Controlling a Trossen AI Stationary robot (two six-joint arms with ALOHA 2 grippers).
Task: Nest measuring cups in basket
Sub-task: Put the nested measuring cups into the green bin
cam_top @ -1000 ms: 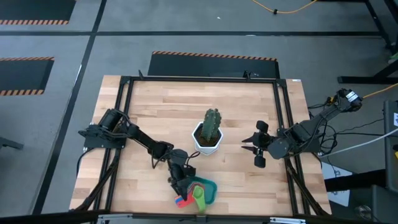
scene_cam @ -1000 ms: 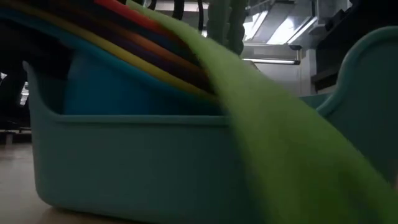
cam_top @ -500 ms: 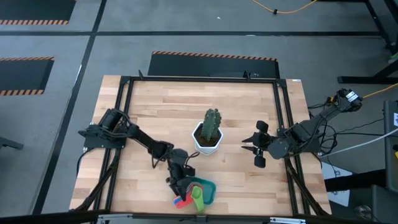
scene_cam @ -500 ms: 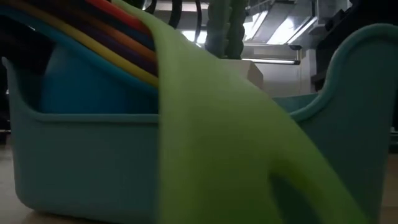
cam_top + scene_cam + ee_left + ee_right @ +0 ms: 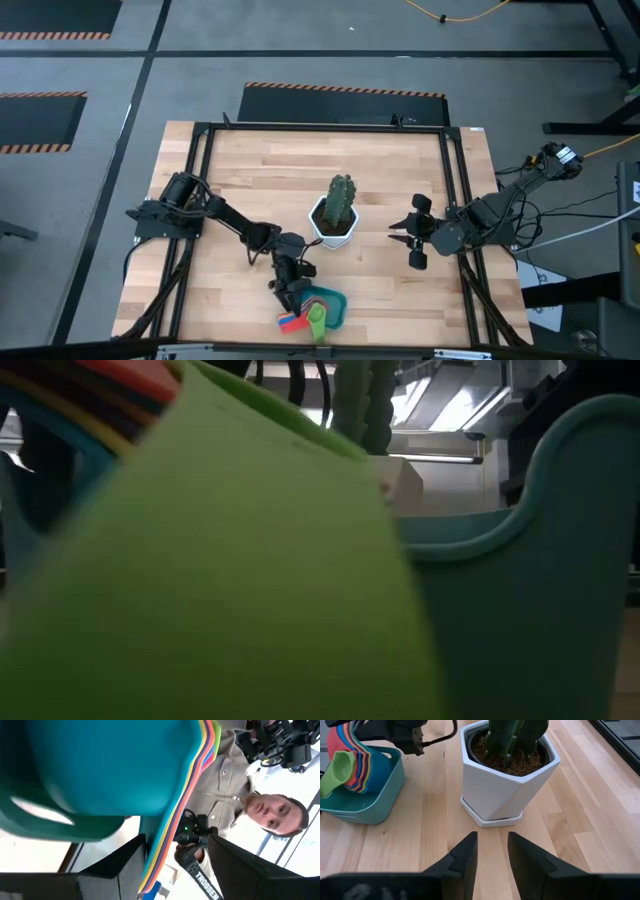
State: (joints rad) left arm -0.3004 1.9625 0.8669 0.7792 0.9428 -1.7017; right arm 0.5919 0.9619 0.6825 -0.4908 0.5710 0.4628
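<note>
1. Since a second earlier, the left gripper (image 5: 291, 293) had shifted slightly toward the twelve o'clock side of the small teal rounded-rectangular plastic basket (image 5: 338, 303), and in the low view the green handle (image 5: 230, 580) had swung over to fill most of the picture.
2. The basket sat on the light wooden table (image 5: 400, 190) near its six o'clock edge, at about seven o'clock from the white hexagonal pot with the green cactus (image 5: 334, 222).
3. The stack of nested round plastic measuring cups (image 5: 347, 755) lay tilted in the basket, rims fanned in red, orange, yellow and blue; the small green cup (image 5: 340, 766) lay on the open side of the stack, its handle reaching over the basket rim.
4. The left gripper was against the basket's nine-to-twelve o'clock side; its jaws were part open.
5. The right gripper (image 5: 412, 242) waited at three o'clock of the pot, well apart from the basket, jaws parted and holding nothing.
6. A person in a grey buttoned shirt (image 5: 225, 775) showed beyond the table in the left wrist view.
</note>
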